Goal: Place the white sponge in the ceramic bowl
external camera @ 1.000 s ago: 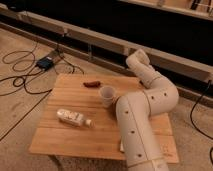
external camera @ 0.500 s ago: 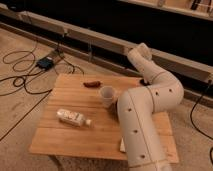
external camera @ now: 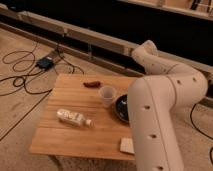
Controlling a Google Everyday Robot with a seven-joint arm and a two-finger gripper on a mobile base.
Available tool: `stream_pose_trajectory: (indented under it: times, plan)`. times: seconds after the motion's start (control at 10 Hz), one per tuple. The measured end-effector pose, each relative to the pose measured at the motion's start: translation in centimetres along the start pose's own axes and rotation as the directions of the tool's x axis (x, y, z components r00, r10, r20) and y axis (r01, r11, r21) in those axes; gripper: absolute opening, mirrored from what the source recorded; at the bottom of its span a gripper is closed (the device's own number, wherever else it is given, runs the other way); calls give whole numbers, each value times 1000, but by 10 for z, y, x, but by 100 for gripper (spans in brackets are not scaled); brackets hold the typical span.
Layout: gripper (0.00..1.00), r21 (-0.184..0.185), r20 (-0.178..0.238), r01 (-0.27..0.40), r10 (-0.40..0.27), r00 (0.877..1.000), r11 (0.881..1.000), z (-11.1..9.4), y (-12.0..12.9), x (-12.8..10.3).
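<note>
The white sponge [external camera: 126, 145] lies flat near the table's front edge, partly hidden by my arm. The ceramic bowl [external camera: 121, 108] is dark and shallow and sits right of the table's middle, its right side covered by the arm. My large white arm [external camera: 155, 115] rises from the lower right, bends at an elbow and reaches back to its far end [external camera: 144, 51] above the table's rear right corner. The gripper itself does not show; it is hidden behind the arm, below that far end.
A small white cup [external camera: 107, 95] stands just left of the bowl. A clear plastic bottle [external camera: 73, 118] lies on its side at the left front of the wooden table [external camera: 75, 137]. A reddish-brown object [external camera: 92, 84] lies near the back edge. Cables and a box [external camera: 45, 63] are on the floor at left.
The arm's elbow has swung to the right and its far end has risen toward the back. The things on the table have not moved.
</note>
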Motion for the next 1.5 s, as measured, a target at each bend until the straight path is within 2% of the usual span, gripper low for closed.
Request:
stream_pose_trajectory:
  times: [0.4, 0.7, 1.0, 1.2, 1.4, 1.5]
  plan:
    - [80, -50, 32, 70, -69, 997, 996, -19, 2, 89]
    - [80, -57, 42, 152, -150, 988, 987, -21, 4, 134]
    - [80, -56, 41, 283, -281, 959, 957, -21, 18, 167]
    - [80, -99, 25, 358, -357, 934, 929, -23, 32, 196]
    - [80, -132, 10, 370, -372, 928, 920, -26, 39, 214]
    - [80, -142, 2, 351, -354, 935, 926, -28, 40, 221]
